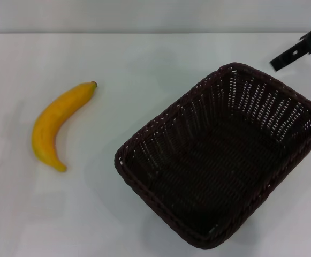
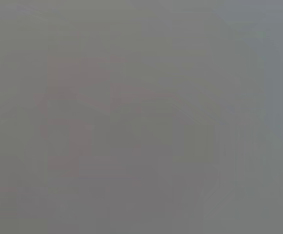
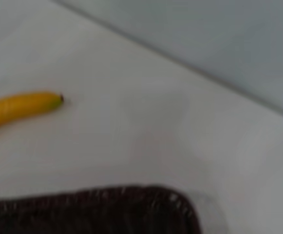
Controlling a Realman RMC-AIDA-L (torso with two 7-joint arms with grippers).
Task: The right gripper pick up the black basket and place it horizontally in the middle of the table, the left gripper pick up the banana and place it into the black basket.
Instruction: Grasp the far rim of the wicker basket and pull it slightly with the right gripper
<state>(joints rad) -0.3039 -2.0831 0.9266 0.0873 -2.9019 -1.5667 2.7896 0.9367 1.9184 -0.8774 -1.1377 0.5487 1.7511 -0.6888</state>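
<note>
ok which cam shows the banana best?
Head view: the whole banana lies on the table, well apart from the black basket. The right wrist view catches only its stem end, cut off at the picture's edge. The left wrist view shows nothing of it.

No text, labels, brands, numbers or signs can be read anywhere

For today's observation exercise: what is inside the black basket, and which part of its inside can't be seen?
The black basket holds nothing visible: only its woven floor shows. The banana lies apart on the table. The near wall's inner face is hidden behind its rim.
</note>
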